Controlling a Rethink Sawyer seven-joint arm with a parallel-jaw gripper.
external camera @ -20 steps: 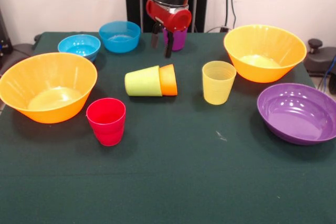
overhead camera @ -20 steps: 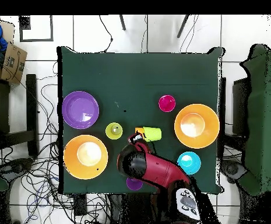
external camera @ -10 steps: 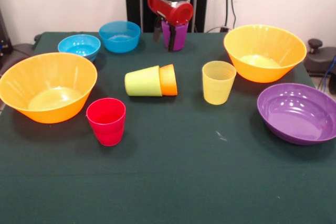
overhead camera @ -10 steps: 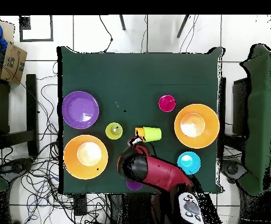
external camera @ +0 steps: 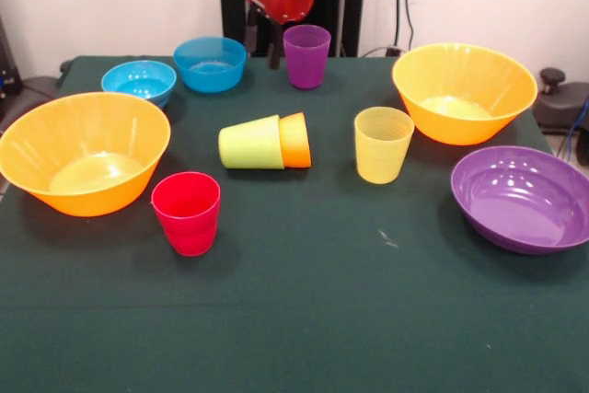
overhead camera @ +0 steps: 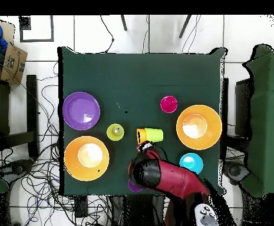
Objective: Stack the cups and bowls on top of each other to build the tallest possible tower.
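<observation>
From above, the red and black arm point(overhead camera: 162, 179) covers nearly all of the small purple plastic tumbler point(overhead camera: 131, 186), just a sliver peeks out beside it. The deeper blue glossy bowl is completely hidden under that same arm. In the front view the arm is chopped off by the top edge, and its gripper point(external camera: 262, 43) is open. The wide shallow purple bowl point(external camera: 525, 196) gets clipped at the right edge.

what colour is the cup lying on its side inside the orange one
Lime green cup, clearest in the front view.
</observation>
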